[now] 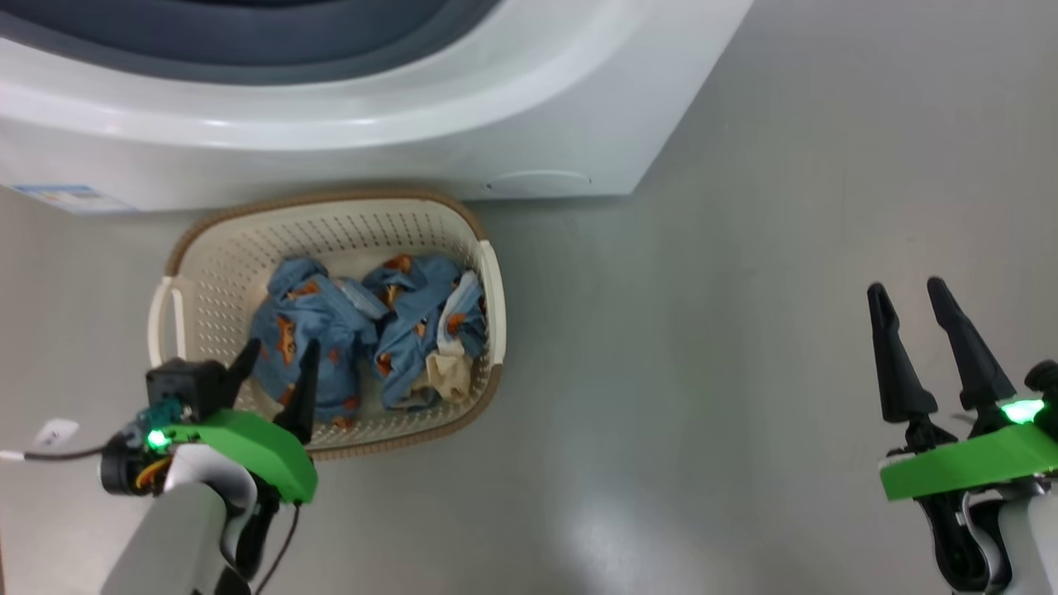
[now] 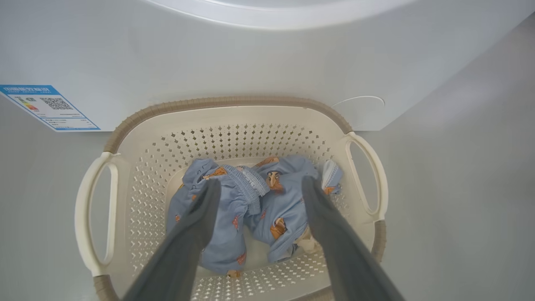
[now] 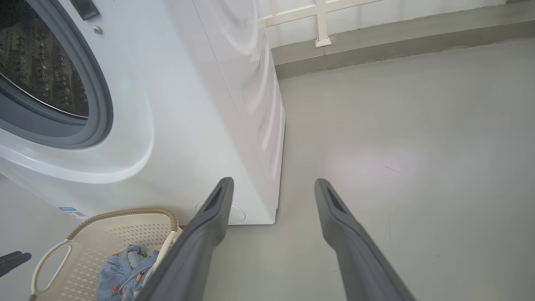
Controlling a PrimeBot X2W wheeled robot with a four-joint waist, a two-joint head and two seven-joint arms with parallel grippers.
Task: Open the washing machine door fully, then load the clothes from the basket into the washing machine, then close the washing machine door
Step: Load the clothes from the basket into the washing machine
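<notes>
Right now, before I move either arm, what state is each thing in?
White front-loading washing machine: drum mouth uncovered.
Cream perforated plastic basket: upright on grey floor, loaded.
Light-blue printed clothes: heaped in basket, ungripped.
Left gripper: open, over the clothes.
Right gripper: open, empty, above floor.

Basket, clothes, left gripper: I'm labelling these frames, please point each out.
basket (image 1: 331, 198), head view, brown far rim.
clothes (image 1: 306, 322), head view, left blue garment's middle.
left gripper (image 1: 283, 344), head view, midway between its open fingertips.
</notes>
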